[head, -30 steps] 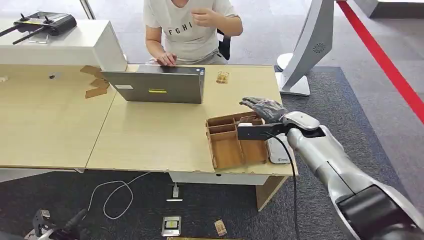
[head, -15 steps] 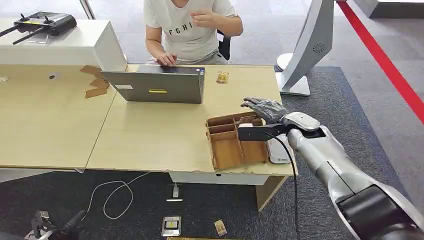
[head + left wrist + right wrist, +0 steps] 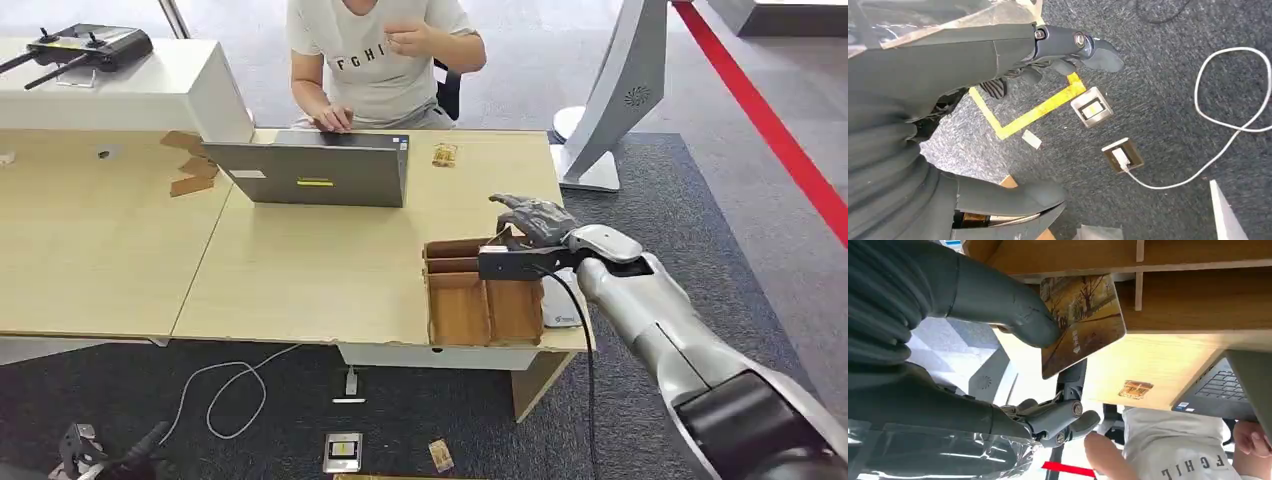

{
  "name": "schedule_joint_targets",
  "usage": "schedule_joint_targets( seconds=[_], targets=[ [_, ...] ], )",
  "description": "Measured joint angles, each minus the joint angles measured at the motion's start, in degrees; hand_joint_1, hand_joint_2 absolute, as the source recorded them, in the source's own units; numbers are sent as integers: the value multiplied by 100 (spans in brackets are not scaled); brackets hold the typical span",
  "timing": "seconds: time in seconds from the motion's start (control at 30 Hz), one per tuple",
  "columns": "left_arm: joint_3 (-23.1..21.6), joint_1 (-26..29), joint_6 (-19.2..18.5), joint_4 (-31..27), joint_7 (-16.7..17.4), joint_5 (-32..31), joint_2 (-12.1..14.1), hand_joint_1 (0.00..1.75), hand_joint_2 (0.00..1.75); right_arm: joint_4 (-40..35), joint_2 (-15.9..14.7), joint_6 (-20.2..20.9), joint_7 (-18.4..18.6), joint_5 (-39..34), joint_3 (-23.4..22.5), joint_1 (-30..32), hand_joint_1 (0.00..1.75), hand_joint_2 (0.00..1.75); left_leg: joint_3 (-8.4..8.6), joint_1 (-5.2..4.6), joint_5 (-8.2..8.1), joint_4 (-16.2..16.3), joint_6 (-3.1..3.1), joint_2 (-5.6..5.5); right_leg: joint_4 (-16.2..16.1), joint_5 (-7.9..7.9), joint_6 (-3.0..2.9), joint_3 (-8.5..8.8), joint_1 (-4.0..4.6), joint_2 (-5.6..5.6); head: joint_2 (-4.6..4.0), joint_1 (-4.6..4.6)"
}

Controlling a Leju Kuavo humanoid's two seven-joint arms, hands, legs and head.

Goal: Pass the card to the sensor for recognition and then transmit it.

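Compared with the frame one second earlier, the wooden divider tray (image 3: 487, 305) now sits squarer to the tabletop (image 3: 320, 270) edge and slightly nearer the right corner; earlier it lay skewed. The right robot hand (image 3: 535, 220) has shifted a little to the right and now sits over the tray's far right corner. The white sensor (image 3: 562, 310) beside the tray is still partly covered by the wrist camera bracket and the forearm; about as much of it was exposed before. The laptop (image 3: 315, 170) and the person (image 3: 375, 55) behind it are unchanged.

The card (image 3: 1080, 320) is held by the right robot hand (image 3: 1018, 365): the thumb presses one face, and darker fingers lie behind the opposite side. In the right wrist view the card's end reaches into a tray (image 3: 1168, 295) compartment. Its long axis runs out from the thumb towards the tray, with the printed landscape face turned to the camera and the free short edge pointing away from the palm.

From the head view the card itself is too small to make out under the fingers. The left robot hand (image 3: 1058, 55) hangs over the carpet; its fingers are curled loosely with nothing in them, thumb set apart. Part of the card's near edge is hidden by the thumb.
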Motion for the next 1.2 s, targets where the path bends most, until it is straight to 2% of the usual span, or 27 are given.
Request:
schedule_joint_targets(
  seconds=[0.53, 1.2],
  targets=[
    [-2, -20, 44, 0, 277, -116, -98, 0, 175, -13, -234, -188, -77, -135, -96, 173, 175, 175, 6, -1, 0, 2, 0, 1, -1, 1, 1, 6, -1, 0, 0, 0],
    [-2, -175, 221, 0, 264, -164, -254, 0, 175, -42, -304, -383, -175, -223, -195, 361, 175, 175, 10, -1, 0, 2, 0, 2, -1, 1, 1, 8, 0, 0, 0, 0]
  ],
)
